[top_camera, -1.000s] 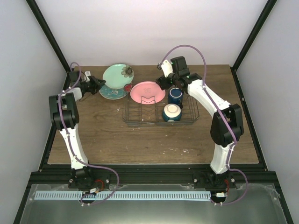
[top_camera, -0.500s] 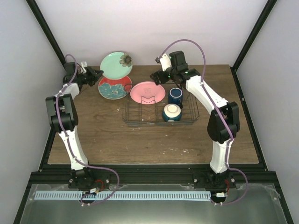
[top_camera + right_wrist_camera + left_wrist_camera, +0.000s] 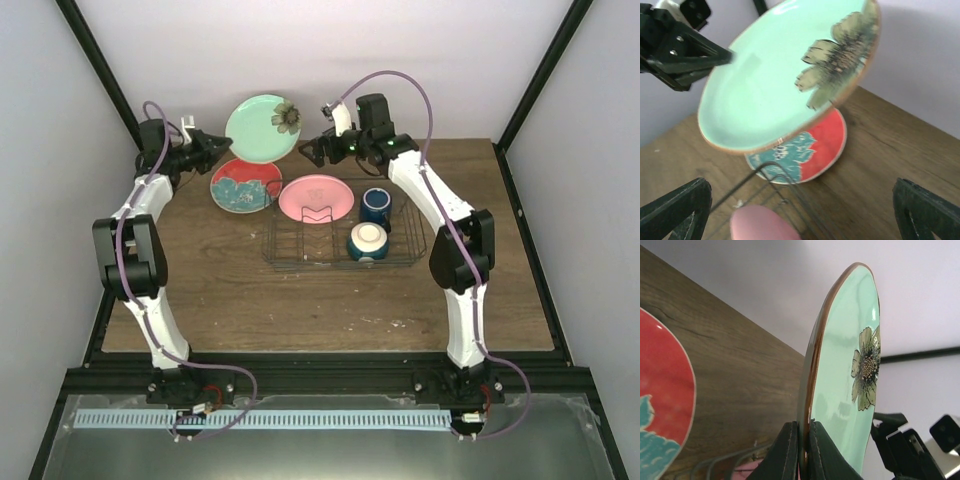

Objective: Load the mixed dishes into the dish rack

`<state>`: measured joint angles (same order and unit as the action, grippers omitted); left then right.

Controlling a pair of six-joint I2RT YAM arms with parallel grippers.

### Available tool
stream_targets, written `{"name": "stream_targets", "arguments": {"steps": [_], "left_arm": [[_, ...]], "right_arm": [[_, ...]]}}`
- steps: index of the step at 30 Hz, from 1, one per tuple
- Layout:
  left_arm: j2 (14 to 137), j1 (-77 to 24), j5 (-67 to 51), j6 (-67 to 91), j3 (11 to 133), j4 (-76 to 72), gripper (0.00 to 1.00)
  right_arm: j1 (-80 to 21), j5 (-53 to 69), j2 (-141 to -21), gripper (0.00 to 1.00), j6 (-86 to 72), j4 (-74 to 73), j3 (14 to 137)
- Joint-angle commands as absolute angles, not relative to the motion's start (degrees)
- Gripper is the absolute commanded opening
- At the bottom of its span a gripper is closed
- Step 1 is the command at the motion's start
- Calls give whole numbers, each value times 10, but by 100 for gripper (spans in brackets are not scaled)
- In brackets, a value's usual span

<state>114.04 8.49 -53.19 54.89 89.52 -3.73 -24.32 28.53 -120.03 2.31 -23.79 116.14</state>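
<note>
Top external: mug (image 3: 376, 206), bowl (image 3: 368, 240) in rack (image 3: 300, 263)

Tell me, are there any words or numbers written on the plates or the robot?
None: no word, number or label can be read in any view. The green plate carries only a flower picture, and the red plate only a pattern.
</note>
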Motion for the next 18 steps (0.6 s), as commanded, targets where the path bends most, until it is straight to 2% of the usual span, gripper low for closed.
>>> {"name": "stream_targets", "arguments": {"steps": [1, 7, 18], "left_arm": [[1077, 66, -562, 528, 875, -56, 0], [1043, 54, -559, 512, 841, -46, 0], [1013, 43, -573, 515, 793, -84, 0]], "right_arm": [[-245, 410, -1209, 100, -38, -209, 1184], [-245, 466, -1215, 100, -71, -174, 1159], [-245, 481, -1245, 100, -99, -155, 1146]]}}
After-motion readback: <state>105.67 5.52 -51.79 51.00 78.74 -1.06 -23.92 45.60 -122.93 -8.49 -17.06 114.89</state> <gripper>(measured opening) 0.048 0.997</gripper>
